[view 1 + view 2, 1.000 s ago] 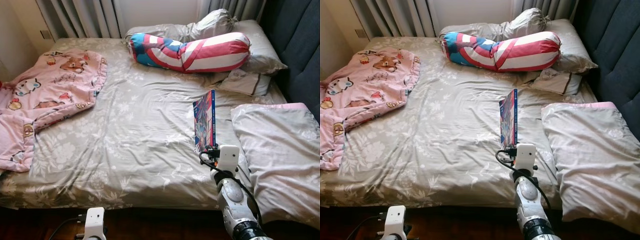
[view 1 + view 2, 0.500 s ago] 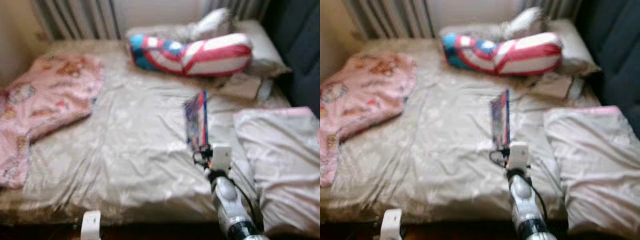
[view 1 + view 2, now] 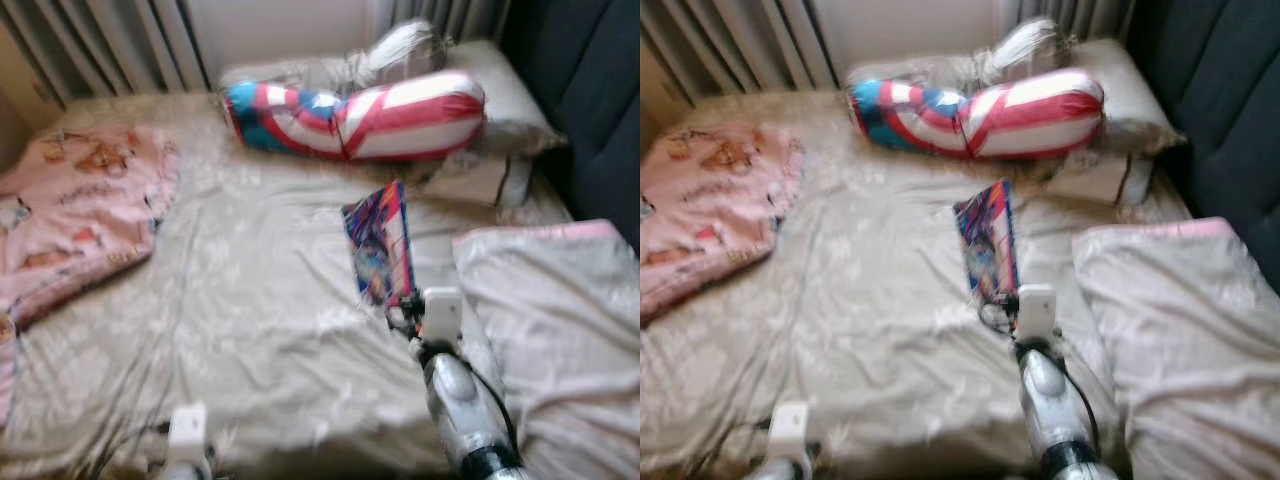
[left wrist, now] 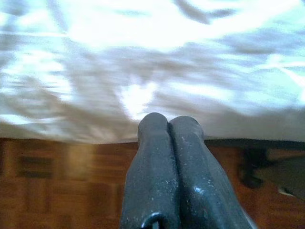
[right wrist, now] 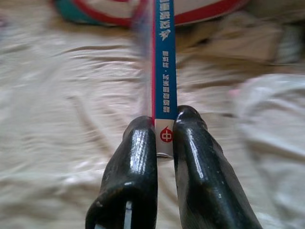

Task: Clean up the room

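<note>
A colourful book (image 3: 380,242) with a blue spine (image 5: 165,57) is held above the grey floral bed (image 3: 250,300), tilted with its cover leaning left. My right gripper (image 5: 164,126) is shut on the bottom of the book's spine, over the bed's right half beside a grey pillow (image 3: 560,330). Low at the bed's near edge, my left gripper (image 4: 169,125) is shut with nothing in it, above the wooden floor (image 4: 57,181).
A red, white and blue bolster (image 3: 360,112) and pillows (image 3: 490,100) lie at the head of the bed. A pink cartoon blanket (image 3: 70,215) is bunched on the left. A dark padded wall (image 3: 590,110) is on the right, curtains (image 3: 110,40) behind.
The camera has shifted and the picture is blurred. The book, upright and edge-on before, now leans left so its cover shows. The right gripper still holds it.
</note>
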Controlling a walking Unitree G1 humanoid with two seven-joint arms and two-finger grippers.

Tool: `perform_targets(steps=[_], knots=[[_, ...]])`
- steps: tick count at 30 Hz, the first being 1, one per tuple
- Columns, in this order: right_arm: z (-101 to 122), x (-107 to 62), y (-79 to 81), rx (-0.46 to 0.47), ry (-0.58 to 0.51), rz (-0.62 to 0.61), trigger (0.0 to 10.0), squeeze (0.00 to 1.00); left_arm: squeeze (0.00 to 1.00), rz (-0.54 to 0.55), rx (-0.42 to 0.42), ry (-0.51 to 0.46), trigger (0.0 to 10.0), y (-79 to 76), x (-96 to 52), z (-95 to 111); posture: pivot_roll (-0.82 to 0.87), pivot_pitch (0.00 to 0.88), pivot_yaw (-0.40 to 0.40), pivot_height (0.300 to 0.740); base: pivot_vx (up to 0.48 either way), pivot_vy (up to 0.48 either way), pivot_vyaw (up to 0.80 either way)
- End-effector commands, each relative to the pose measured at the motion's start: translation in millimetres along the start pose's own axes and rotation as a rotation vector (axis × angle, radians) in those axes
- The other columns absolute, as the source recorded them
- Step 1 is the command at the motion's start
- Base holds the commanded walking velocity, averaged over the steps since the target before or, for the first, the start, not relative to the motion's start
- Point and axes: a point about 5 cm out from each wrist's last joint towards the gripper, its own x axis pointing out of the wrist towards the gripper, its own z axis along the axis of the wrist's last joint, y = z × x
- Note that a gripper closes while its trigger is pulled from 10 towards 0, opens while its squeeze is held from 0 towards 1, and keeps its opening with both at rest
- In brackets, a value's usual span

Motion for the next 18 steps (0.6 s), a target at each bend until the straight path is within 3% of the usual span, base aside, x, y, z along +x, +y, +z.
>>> perform_targets(steps=[1, 18], knots=[[9.4, 2.9, 6.4, 0.002, -0.05, 0.018, 10.0, 0.0, 0.0, 0.036, 0.003, 0.066, 10.0, 13.9, -4.5, -17.7, -0.08, 0.1, 0.008, 0.74, 0.0, 0.0, 0.0], [9.1, 3.2, 7.6, -0.002, -0.045, 0.017, 10.0, 0.0, 0.0, 0.034, 0.006, 0.075, 10.0, 14.9, -5.3, -20.6, -0.08, 0.099, 0.008, 0.74, 0.0, 0.0, 0.0]])
